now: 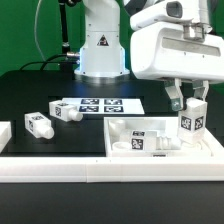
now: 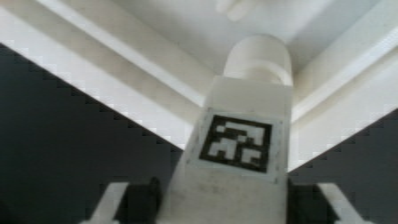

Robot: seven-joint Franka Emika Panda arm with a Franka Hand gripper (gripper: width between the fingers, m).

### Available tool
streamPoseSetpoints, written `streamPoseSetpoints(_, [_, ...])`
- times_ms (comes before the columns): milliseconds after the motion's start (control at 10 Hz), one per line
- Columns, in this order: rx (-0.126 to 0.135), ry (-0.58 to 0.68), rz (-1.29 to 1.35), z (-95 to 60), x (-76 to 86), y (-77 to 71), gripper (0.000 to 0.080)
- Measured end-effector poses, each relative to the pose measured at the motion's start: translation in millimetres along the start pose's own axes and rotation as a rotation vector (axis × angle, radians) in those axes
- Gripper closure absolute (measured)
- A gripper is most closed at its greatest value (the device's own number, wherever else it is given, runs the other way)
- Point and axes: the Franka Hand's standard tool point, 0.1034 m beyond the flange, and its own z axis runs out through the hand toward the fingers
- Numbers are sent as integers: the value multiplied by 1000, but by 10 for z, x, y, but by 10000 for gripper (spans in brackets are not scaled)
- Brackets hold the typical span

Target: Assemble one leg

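Note:
My gripper [image 1: 190,103] is shut on a leg [image 1: 191,119], a small white square post with a black-and-white tag, and holds it upright. The leg hangs over the far corner of the large white panel [image 1: 122,128] on the exterior view's right; whether it touches the panel I cannot tell. In the wrist view the leg [image 2: 240,120] fills the middle between my gripper's [image 2: 228,200] fingers [image 2: 118,198], and its rounded end points at the panel's rimmed corner [image 2: 107,60]. Two more legs [image 1: 40,124] [image 1: 68,113] lie on the black table at the exterior view's left.
The marker board [image 1: 100,104] lies on the table behind the loose legs. A white part [image 1: 4,134] shows at the exterior view's left edge. The robot base [image 1: 100,50] stands at the back. A white rail [image 1: 100,170] runs along the table's front.

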Motion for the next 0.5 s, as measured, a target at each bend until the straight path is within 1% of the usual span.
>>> streamPoseSetpoints(200, [-5,23,-1,23,20,-17,482])
streamPoseSetpoints(500, [-5,23,-1,22,21,-16,473])
